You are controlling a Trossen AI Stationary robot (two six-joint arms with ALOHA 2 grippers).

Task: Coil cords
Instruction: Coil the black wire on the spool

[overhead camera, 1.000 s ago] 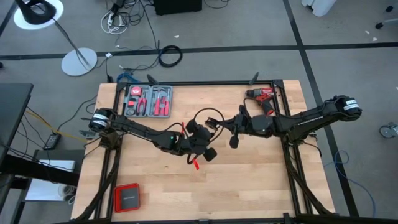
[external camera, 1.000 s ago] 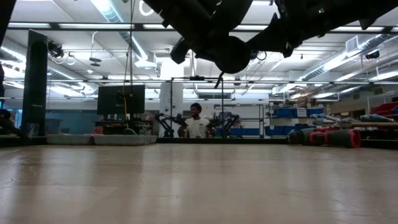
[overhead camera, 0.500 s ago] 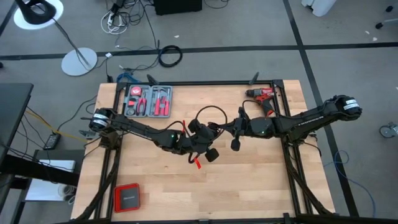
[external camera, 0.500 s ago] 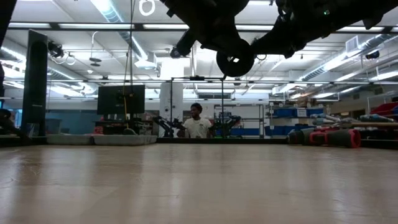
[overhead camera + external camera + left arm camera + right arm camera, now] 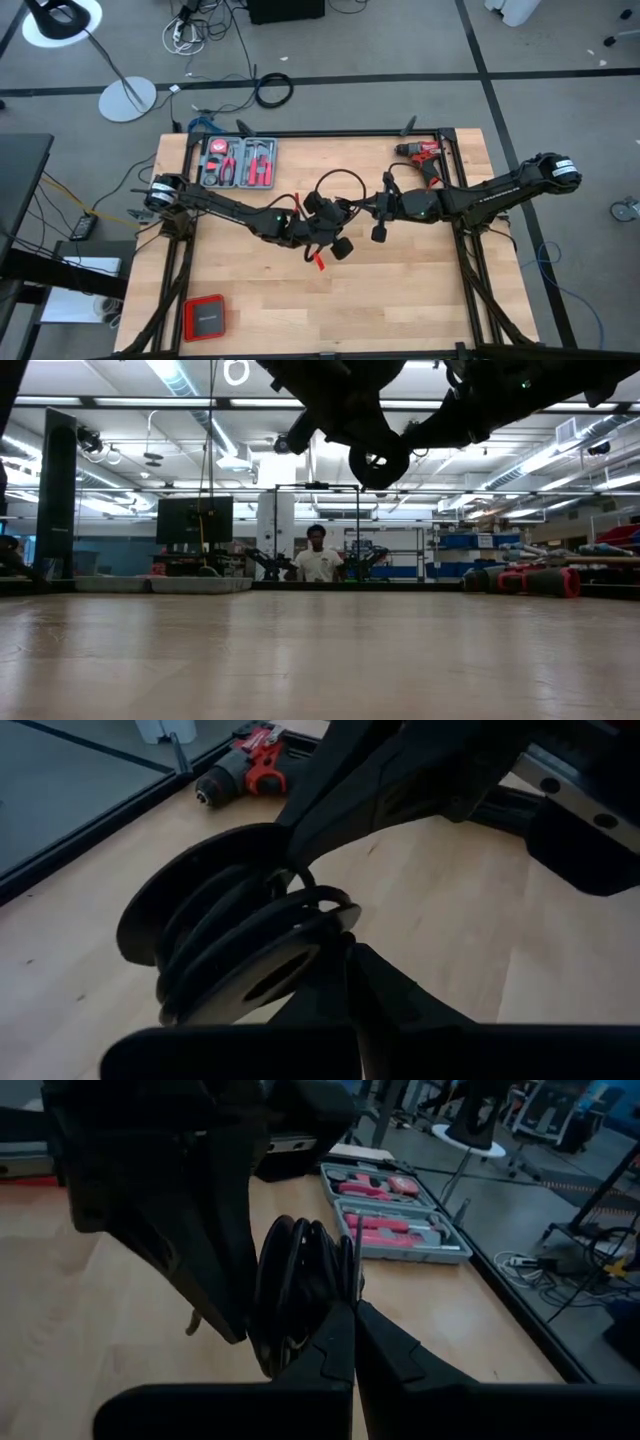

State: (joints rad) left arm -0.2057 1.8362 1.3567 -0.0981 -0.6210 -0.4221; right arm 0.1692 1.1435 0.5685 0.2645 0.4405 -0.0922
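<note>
The thin black cord point(image 5: 240, 935) is wound into a small coil of several turns and held in the air above the table's middle, between my two grippers. In the high view one loose loop point(image 5: 336, 178) arcs toward the far edge. My left gripper point(image 5: 322, 212) comes from the left and is shut on the coil. My right gripper point(image 5: 353, 207) comes from the right and is shut on it too. The coil shows as a dark ring in the low view point(image 5: 378, 463) and edge-on in the right wrist view point(image 5: 300, 1285). My left gripper pinches the coil's thin rim point(image 5: 330, 915) at one side of the ring between its two shut fingers. The coil is lifted clear of the table and stands beyond the fingertips. My right gripper pinches the thin rim at the coil's edge point(image 5: 343, 1280) between its two shut fingers, from the table's right side. In the left wrist view its fingers point(image 5: 330, 810) reach the coil on the side away from my left gripper.
A red drill point(image 5: 420, 152) lies at the far right of the table. An open tool case point(image 5: 238, 162) lies at the far left and a red box point(image 5: 204, 317) at the near left. Bare wood lies below the grippers. A person point(image 5: 317, 560) sits beyond the table.
My right gripper has stayed nearly in place. The coil has turned about, so it now shows as an open ring in the low view. The loose loop toward the far edge has grown wider.
</note>
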